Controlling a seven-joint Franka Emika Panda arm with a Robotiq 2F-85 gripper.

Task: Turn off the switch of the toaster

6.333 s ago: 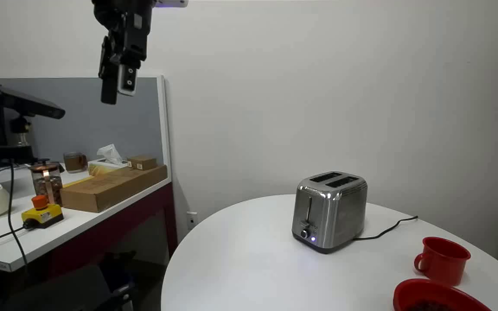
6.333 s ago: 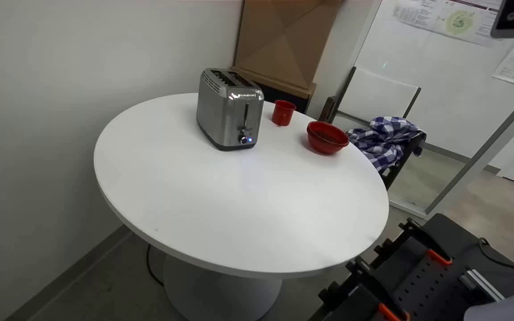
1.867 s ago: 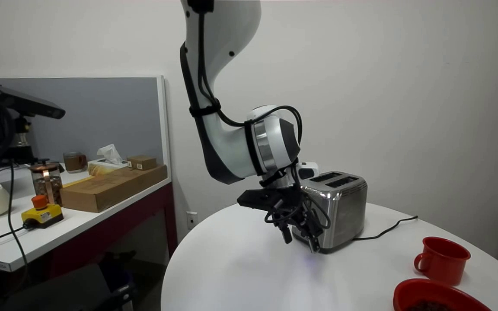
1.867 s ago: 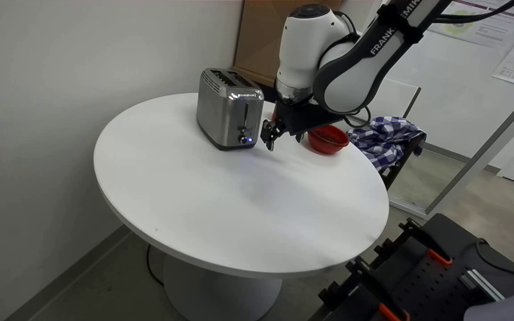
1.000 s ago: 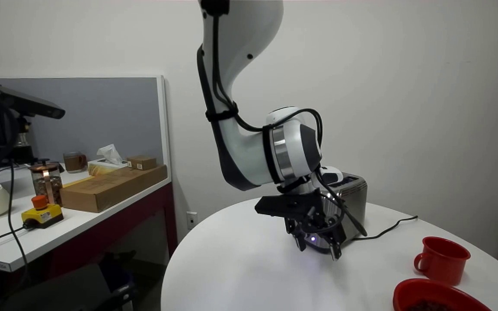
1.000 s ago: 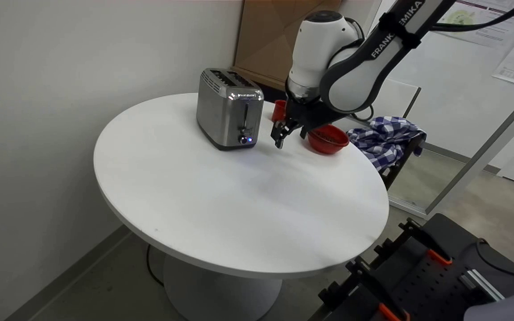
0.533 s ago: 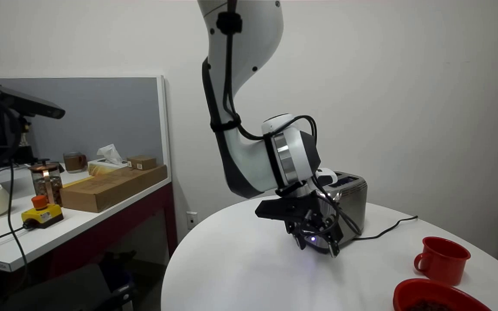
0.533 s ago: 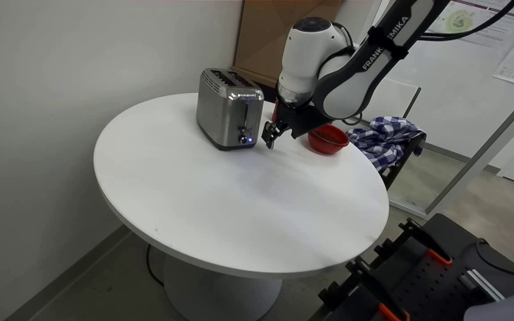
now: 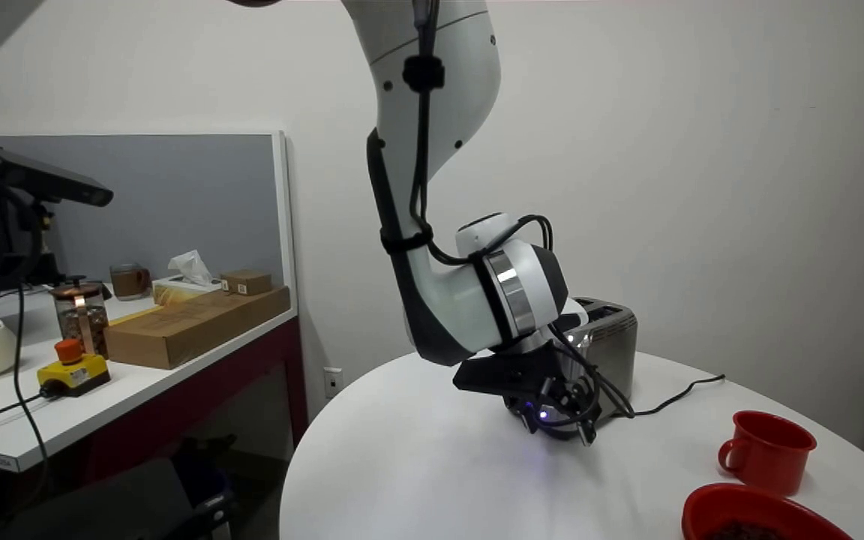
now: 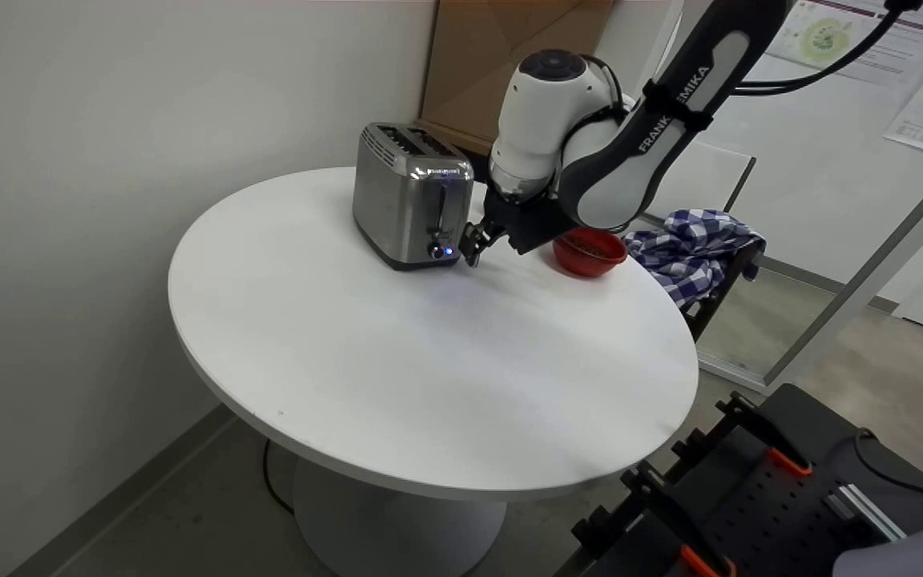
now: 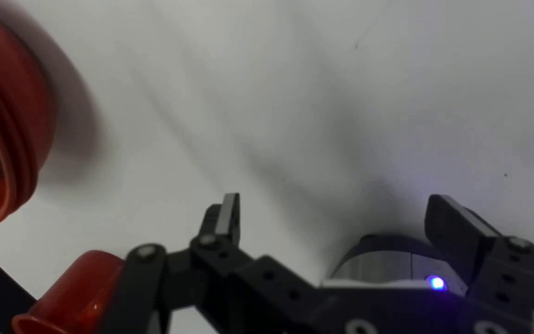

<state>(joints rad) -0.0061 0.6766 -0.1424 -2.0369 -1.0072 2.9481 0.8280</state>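
The silver two-slot toaster [image 10: 397, 200] stands upright on the white table in both exterior views [image 9: 616, 356]. Its front has a lever, a round knob [image 10: 436, 251] and a lit blue light [image 10: 449, 252]. My gripper [image 10: 473, 248] is low in front of that face, close to the knob and light; whether it touches is unclear. In an exterior view the gripper [image 9: 558, 429] partly hides the toaster's front. In the wrist view the gripper [image 11: 334, 202] is open and empty. The toaster's base and light [image 11: 436, 283] show behind the right finger; the knob is hidden there.
A red mug [image 9: 773, 454] and red bowl [image 10: 586, 258] stand on the round table [image 10: 349, 361] beside the toaster. The bowl [image 11: 26, 102] and mug [image 11: 77, 292] are left in the wrist view. The toaster's black cord [image 9: 683, 397] runs toward the wall.
The arm came down from high above to the toaster's front. Over the last second it lowered further and moved closer to the toaster. The blue light stays lit; the toaster has not moved.
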